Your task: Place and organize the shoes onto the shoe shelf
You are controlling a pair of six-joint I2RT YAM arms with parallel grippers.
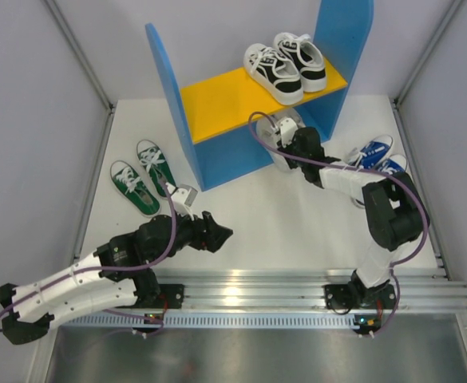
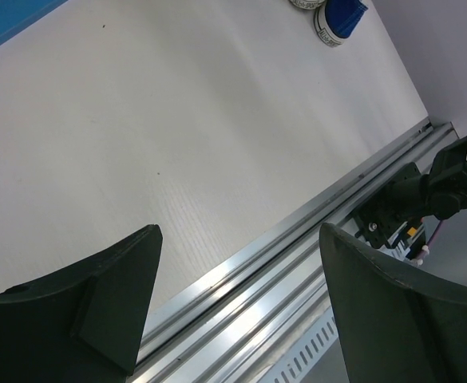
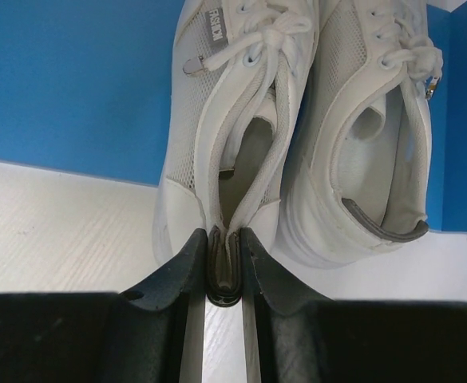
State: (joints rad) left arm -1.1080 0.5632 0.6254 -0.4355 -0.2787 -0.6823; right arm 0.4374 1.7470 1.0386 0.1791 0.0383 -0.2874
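The shoe shelf (image 1: 217, 100) has blue side panels and an orange-yellow board. Two white shoes lie under the board, toes inward. My right gripper (image 3: 223, 239) is shut on the pinched heel of the left white shoe (image 3: 225, 120); the second white shoe (image 3: 369, 136) lies touching it on the right. In the top view the right gripper (image 1: 290, 146) reaches under the board by a white shoe (image 1: 283, 128). The green pair (image 1: 141, 177) lies left of the shelf. The blue pair (image 1: 374, 155) lies at the right, and shows in the left wrist view (image 2: 337, 17). My left gripper (image 1: 221, 233) is open and empty.
A black-and-white pair (image 1: 285, 64) stands on the right half of the shelf board. A metal rail (image 1: 297, 291) runs along the near edge, also in the left wrist view (image 2: 297, 263). Grey walls enclose the white table (image 1: 281, 223).
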